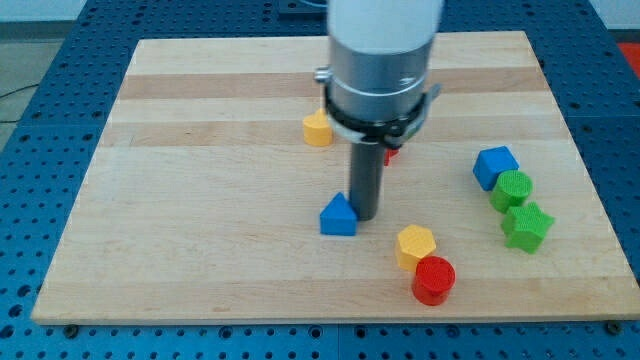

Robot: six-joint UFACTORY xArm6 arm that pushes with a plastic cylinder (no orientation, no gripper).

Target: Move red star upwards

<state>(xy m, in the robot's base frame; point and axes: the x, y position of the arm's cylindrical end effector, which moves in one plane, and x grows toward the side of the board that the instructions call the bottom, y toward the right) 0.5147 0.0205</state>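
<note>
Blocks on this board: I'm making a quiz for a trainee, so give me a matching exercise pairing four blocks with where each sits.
Things:
1. blue triangular block
2. red round block
3. blue cube
4. green star

Places:
A. nearest the view's bottom
B. just left of my tip
C. lowest of the group at the view's right
D. top of that group

Pairs: 1-B, 2-A, 3-D, 4-C

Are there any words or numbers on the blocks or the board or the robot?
None: no words, numbers or signs can be read anywhere.
The blue block by my tip, both yellow blocks, the red cylinder, the blue cube and both green blocks are plain.
The red star is mostly hidden behind the arm.
The board shows only wood grain.
</note>
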